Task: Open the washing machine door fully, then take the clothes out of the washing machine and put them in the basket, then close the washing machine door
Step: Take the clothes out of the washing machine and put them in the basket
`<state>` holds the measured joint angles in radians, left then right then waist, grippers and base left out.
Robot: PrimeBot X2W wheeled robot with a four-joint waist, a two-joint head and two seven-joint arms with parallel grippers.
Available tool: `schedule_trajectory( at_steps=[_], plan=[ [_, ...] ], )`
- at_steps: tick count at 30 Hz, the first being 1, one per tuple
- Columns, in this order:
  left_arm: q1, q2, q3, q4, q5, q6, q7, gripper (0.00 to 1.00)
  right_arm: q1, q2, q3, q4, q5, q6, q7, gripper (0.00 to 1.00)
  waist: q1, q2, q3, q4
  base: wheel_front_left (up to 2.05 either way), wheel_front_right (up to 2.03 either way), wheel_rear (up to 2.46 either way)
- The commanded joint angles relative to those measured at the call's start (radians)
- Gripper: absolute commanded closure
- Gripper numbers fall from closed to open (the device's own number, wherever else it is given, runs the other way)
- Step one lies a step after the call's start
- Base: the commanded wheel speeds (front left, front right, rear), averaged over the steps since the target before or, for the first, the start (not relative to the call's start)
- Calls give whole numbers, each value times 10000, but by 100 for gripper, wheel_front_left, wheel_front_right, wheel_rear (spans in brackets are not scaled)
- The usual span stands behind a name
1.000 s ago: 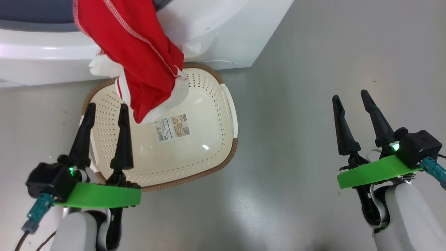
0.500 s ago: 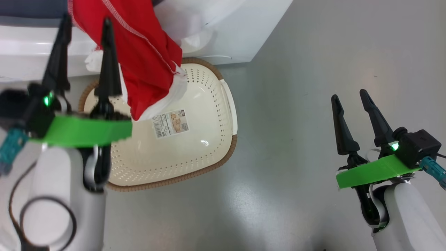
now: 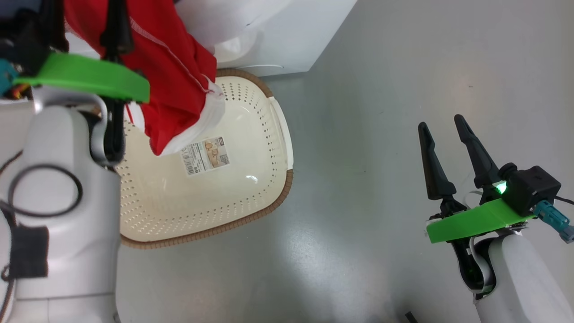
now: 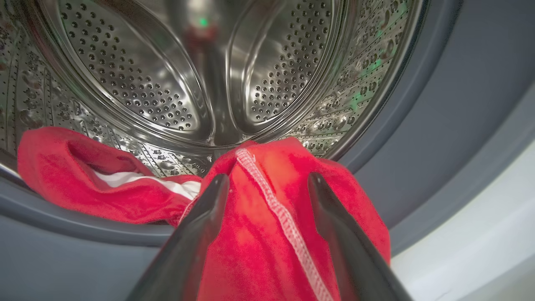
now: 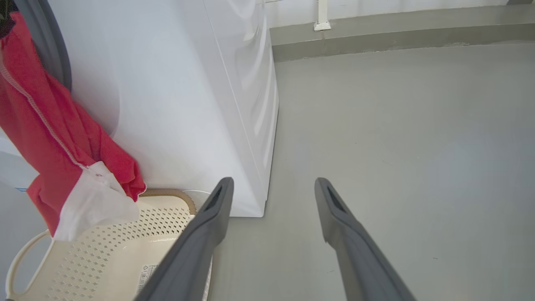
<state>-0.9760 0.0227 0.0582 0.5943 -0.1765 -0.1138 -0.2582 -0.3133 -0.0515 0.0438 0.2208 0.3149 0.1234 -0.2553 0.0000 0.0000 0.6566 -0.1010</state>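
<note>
Clothes (image 4: 250, 251) hang from the washing machine (image 4: 167, 83) above the basket (image 3: 224, 193), left end effector (image 4: 268, 177) open near them, right end effector (image 5: 273, 180) open well apart.

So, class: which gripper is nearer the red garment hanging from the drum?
Left. The left gripper is at the red garment at the drum mouth, jaws open either side; the right gripper hovers open over the floor, far aside.

Smooth grey floor (image 5: 397, 138) with soft glare meets a white wall (image 5: 376, 6) above a grey skirting (image 5: 397, 35).
</note>
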Motion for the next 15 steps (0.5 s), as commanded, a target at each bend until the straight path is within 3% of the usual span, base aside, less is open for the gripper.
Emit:
schedule_trajectory(
  at_steps=[1, 15],
  plan=[
    [-112, 354, 211, -85, 80, 0, -36, 0, 10, 11, 226, -240, 114, 73, -65, 0, 0, 0, 33, -37, 0, 0, 0],
    [-2034, 554, 310, 2850, 192, -52, -36, 0, -166, 12, 306, -315, 327, 73, -65, 0, 0, 0, 251, -238, 0, 0, 0]
  ],
)
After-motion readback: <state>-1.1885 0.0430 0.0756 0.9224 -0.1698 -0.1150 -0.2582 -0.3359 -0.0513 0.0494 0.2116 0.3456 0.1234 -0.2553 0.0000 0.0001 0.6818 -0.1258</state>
